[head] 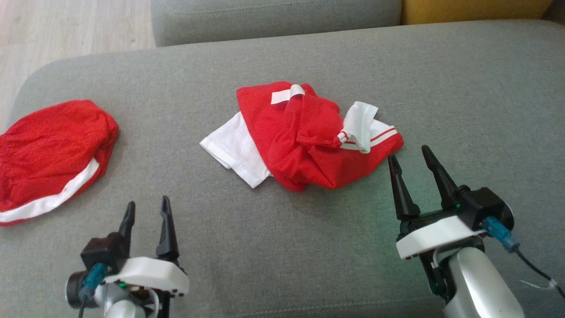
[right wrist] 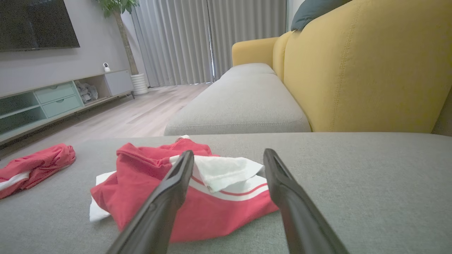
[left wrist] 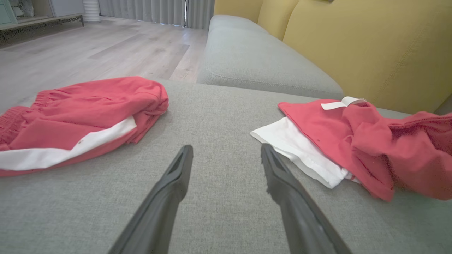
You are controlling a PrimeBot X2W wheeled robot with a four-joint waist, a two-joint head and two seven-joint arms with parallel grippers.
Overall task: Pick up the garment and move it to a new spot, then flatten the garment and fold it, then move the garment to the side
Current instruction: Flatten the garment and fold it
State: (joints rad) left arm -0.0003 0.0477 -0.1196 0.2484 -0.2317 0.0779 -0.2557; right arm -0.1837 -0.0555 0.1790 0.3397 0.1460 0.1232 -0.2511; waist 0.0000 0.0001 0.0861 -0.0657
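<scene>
Legible text: none. You will find no word, number, brand or sign that can be read in the head view or either wrist view.
Candidate label: a white tag (head: 287, 94) lies on the upper edge of the red and white garment (head: 304, 137).
Tag reading: blank to your eye. Any print on it is too small to tell.
Garment markings: plain red and white stripes; no lettering you can read on them.
</scene>
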